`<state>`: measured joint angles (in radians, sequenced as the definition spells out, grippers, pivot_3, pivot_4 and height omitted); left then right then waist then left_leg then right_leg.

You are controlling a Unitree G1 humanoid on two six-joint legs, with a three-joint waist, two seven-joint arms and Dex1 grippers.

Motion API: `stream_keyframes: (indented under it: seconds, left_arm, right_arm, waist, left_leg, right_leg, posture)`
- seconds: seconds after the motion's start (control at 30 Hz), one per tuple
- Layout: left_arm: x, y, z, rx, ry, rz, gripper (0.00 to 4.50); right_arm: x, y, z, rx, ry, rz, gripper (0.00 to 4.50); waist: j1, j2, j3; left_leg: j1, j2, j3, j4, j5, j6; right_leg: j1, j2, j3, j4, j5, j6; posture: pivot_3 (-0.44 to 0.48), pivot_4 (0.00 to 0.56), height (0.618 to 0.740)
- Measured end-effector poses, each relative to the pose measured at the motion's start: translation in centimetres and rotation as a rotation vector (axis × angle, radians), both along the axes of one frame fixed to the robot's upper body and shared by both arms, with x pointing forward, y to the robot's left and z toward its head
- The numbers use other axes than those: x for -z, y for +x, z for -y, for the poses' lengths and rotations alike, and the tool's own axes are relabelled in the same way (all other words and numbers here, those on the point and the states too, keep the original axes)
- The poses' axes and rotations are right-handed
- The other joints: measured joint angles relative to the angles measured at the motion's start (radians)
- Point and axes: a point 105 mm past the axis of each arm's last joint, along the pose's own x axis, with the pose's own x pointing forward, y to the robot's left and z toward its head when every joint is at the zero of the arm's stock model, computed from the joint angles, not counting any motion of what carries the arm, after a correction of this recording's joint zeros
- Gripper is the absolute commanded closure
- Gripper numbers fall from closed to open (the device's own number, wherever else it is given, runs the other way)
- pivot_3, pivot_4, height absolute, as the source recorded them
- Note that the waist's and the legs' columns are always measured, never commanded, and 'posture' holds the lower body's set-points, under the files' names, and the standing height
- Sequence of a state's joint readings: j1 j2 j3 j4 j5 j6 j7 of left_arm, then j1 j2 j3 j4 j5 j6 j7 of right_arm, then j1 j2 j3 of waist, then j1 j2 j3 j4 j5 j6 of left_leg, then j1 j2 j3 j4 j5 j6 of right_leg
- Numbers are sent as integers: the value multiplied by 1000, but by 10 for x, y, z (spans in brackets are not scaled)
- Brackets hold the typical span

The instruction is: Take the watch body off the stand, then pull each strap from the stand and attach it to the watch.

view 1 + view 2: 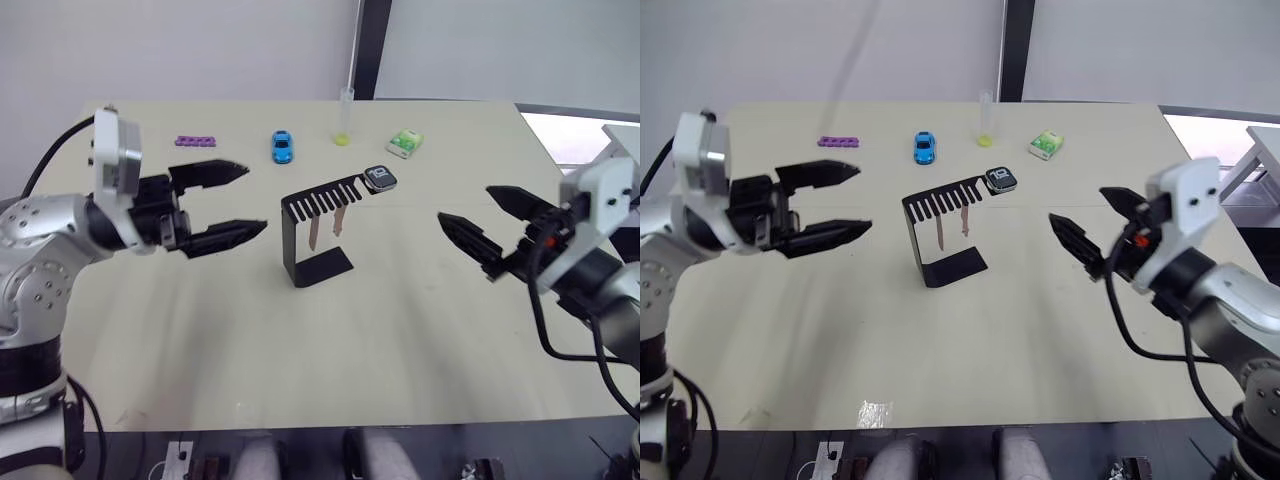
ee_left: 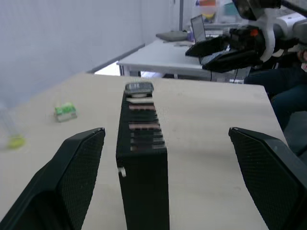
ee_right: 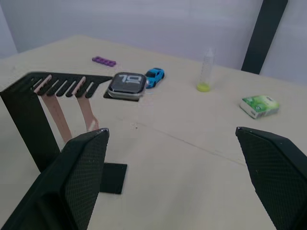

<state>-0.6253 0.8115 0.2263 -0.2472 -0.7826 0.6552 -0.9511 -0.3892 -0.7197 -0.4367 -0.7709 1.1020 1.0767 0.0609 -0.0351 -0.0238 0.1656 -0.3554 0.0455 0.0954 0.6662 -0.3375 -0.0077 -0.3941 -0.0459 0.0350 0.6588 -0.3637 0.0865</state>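
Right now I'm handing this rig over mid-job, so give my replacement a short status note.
Left gripper: open, holding nothing, left of the stand.
Right gripper: open, holding nothing, right of the stand.
Watch body: on the end of the stand's top arm.
Straps: both hang from the stand's slots.
Done: nothing yet.
Left: lift the watch body off, pull each strap, attach both.

1. The watch body (image 3: 126, 84) sits on the stand's (image 3: 29, 120) arm tip.
2. Two straps (image 3: 57, 114) hang from its slots.
3. The right gripper's (image 3: 175, 177) fingers (image 3: 76, 177) are spread wide, holding nothing.
4. A blue toy car (image 3: 154, 75) lies just beyond the watch.
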Motion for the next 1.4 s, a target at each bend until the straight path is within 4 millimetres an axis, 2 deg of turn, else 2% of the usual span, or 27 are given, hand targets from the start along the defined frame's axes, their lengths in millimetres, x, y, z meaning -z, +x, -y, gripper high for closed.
stream_keyframes:
  seconds: [0.17,0.33,0.43,0.63,0.7,0.77,1.4]
  left_arm:
    - [1,16,22,18,-17,-14,33]
    - [0,23,29,-10,-12,6,33]
    - [2,25,31,-16,-3,3,33]
    - [3,25,33,-17,-1,10,33]
    - [3,25,33,-19,0,10,0]
    - [4,24,33,-19,0,9,0]
    - [5,22,34,-23,17,24,0]
  right_arm:
    - [-18,14,-36,-16,47,12,0]
    - [-17,33,-58,12,61,-44,0]
    - [-17,42,-69,35,86,-71,0]
    - [-14,53,-75,84,86,-101,0]
    - [-13,55,-75,92,88,-103,558]
    - [-15,56,-77,95,92,-100,1334]
    - [-4,66,-87,78,83,-146,1334]
  waist:
    - [-6,0,0]
    - [-19,0,0]
    - [-26,0,0]
    - [-25,0,0]
    - [-25,0,0]
    - [-25,0,0]
    - [-26,0,0]
  left_leg:
    - [-6,0,0,2,1,0]
    - [-20,1,-1,7,1,1]
    - [-21,1,-1,9,1,1]
    - [-21,1,-1,12,1,1]
    - [-21,1,-1,12,1,1]
    - [-21,1,-1,12,1,1]
    - [-21,1,-1,12,1,1]
  right_leg:
    - [-5,0,0,1,0,0]
    - [-19,-1,0,10,0,0]
    - [-20,-1,0,12,0,0]
    - [-20,-1,0,14,0,0]
    - [-20,-1,0,14,0,0]
    - [-20,-1,0,14,0,0]
    - [-20,-1,0,14,0,0]
  posture:
    - [0,150,740]
    - [0,150,740]
    - [0,150,740]
    - [0,150,740]
    - [0,150,740]
    - [0,150,740]
    - [0,150,740]
